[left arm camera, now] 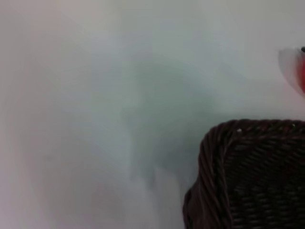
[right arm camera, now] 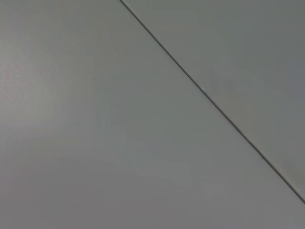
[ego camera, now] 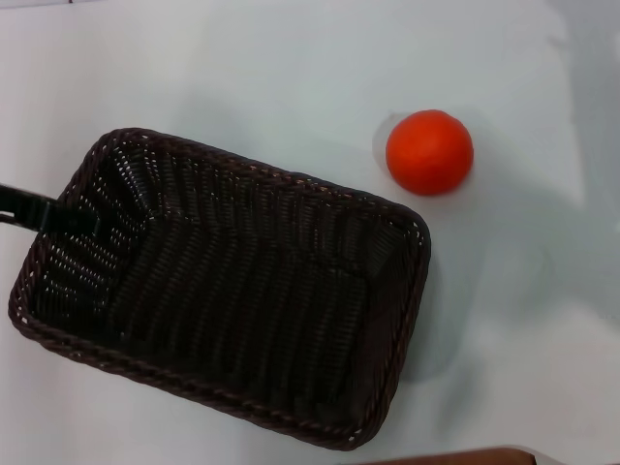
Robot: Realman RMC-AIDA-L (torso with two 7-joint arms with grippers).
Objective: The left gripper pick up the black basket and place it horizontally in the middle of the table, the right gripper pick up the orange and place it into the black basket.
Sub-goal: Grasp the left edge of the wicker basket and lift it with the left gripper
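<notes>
At the left short end of the black basket (ego camera: 232,300), the left end effector (ego camera: 44,213) reaches in over the braided rim; whether its fingers are apart or clamped cannot be told. The basket sits skewed on the table (ego camera: 242,68). The orange (ego camera: 429,152) rests just beyond its far right corner, apart. The right end effector is out of sight.
</notes>
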